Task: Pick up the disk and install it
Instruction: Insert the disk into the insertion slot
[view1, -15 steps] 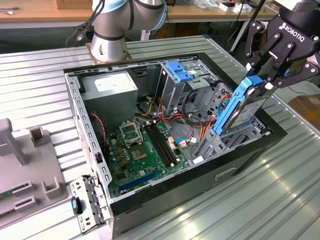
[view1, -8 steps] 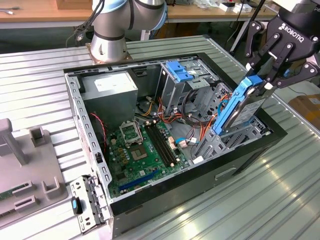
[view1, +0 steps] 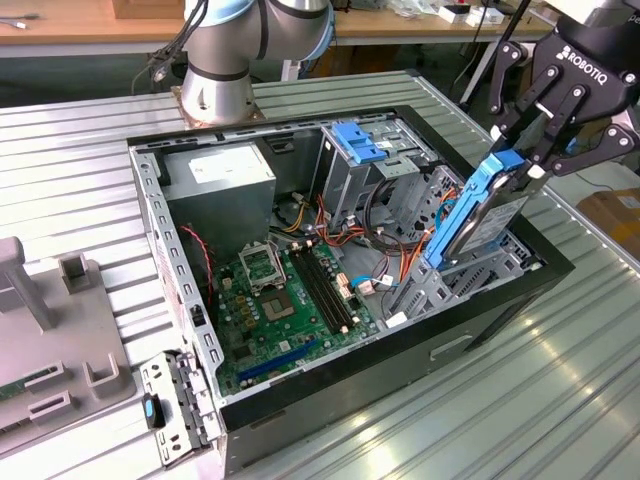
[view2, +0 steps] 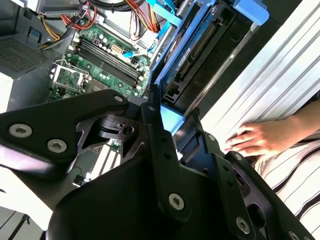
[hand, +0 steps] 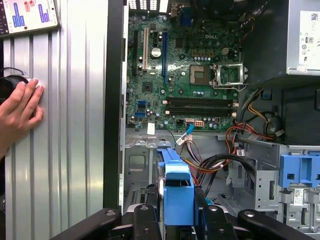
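The disk (view1: 480, 215), dark grey with a blue plastic bracket along its sides, stands on edge and tilted at the exterior view's right side of the open computer case (view1: 150, 200). Its lower end reaches into the metal drive cage (view1: 470, 280). My gripper (view1: 520, 160) is shut on the disk's upper end, one black finger on each side. In the first wrist view the blue bracket of the disk (hand: 177, 192) runs out from between the fingers of my gripper (hand: 177, 215). In the second wrist view the disk (view2: 200, 45) extends away from the gripper (view2: 172, 122).
Inside the case lie the green motherboard (view1: 285, 300), a grey power-supply box (view1: 215, 175), loose cables and a cage with a fixed blue latch (view1: 357, 140). A person's hand (hand: 20, 112) rests on the ribbed table beside the case. A grey fixture (view1: 50, 330) stands at the exterior view's left.
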